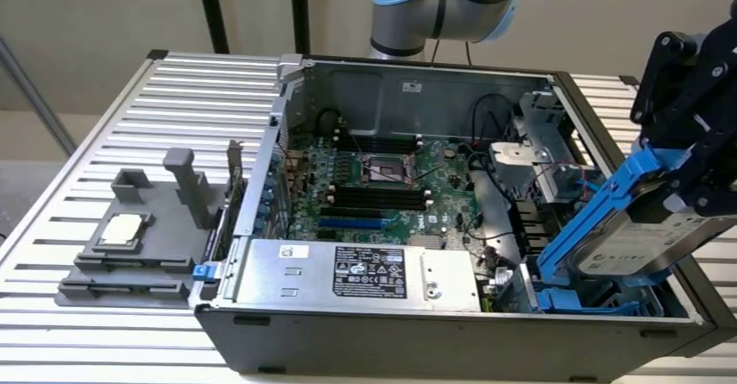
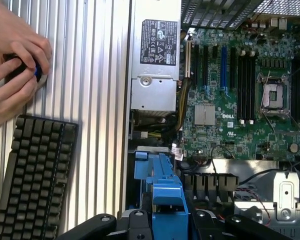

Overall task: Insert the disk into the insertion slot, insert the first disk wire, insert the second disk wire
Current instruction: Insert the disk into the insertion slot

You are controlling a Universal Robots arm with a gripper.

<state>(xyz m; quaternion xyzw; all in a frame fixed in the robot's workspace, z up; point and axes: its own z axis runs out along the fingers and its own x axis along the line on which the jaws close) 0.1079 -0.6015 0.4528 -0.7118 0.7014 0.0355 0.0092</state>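
Disk [image 1: 627, 248] | tilted over insertion slot [image 1: 579, 301] | top hidden by jaws

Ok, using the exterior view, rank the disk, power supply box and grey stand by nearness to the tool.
1. The disk, gripped by the tool, exterior view's right.
2. The power supply box, at the near edge of the case.
3. The grey stand, outside the case, exterior view's left.

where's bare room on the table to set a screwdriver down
At the exterior view's left: bare ribbed table beyond the grey stand, beside the case; a strip in front of the stand too. Crowded inside the case, most around the tilted disk.
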